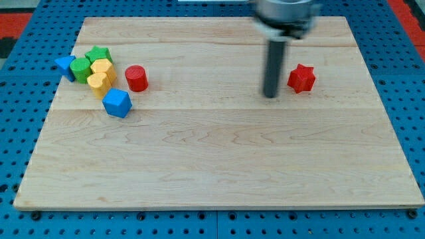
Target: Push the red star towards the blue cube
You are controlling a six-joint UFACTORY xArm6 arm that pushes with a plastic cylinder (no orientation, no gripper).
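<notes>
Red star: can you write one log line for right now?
red star: view's right | my tip: just left of star, apart | blue cube: far left | push: not begun

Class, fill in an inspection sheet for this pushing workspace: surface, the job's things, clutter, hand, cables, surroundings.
Surface: wooden board, light planks, flat.
Job's things: red star near the view's right; blue cube at the view's left, well apart from it.
Clutter: red cylinder near the cube; a cluster of yellow blocks, green blocks and a blue triangular block at the view's left.
Hand: none fitted; my tip sits just left of the star, a small gap between.
Cables: nothing seen.
Surroundings: blue pegboard around the board; red patches at the top corners.
</notes>
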